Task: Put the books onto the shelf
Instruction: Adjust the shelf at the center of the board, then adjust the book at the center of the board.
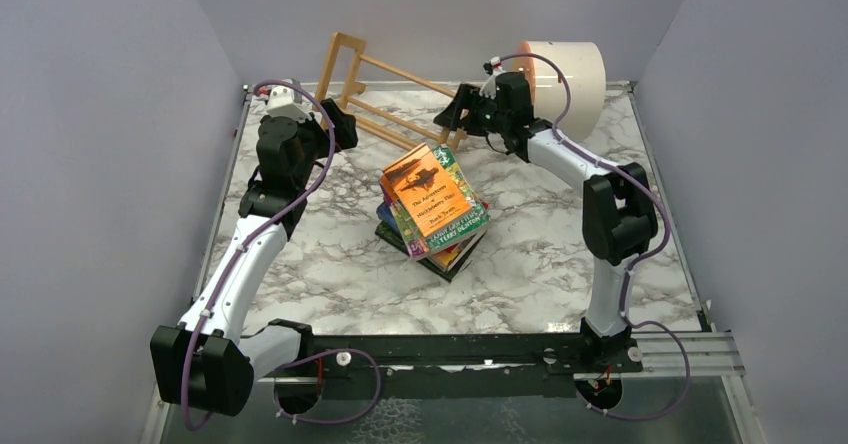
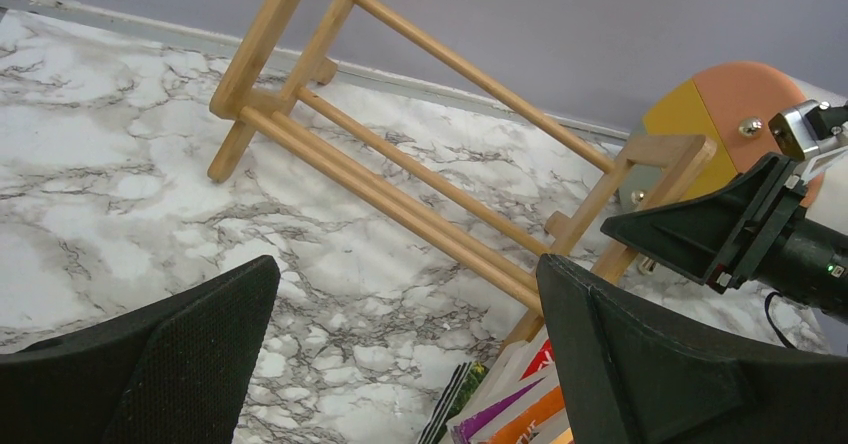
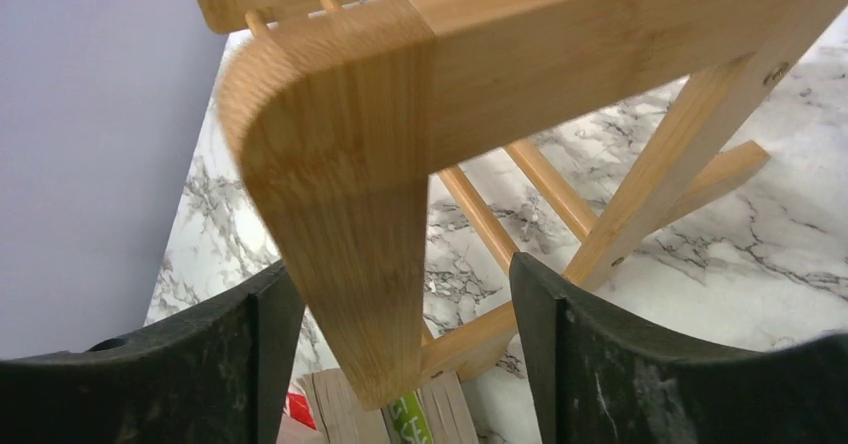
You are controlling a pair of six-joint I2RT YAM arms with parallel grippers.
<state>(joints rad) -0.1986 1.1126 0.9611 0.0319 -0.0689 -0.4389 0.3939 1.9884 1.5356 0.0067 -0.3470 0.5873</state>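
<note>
Books (image 1: 432, 204) all lie piled on the table (image 1: 300, 264), none on the shelf (image 1: 400, 72), which leans crooked at the back. Right gripper (image 1: 452, 114) sits loose around its end post; left gripper (image 1: 340, 124) gapes, holding nothing.

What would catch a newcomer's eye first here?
A messy stack of books, orange cover on top, sits in the middle of the table. Behind it the wooden shelf sits askew, its right end piece between the open jaws of the right gripper. A cream drum fills the back right corner.
</note>
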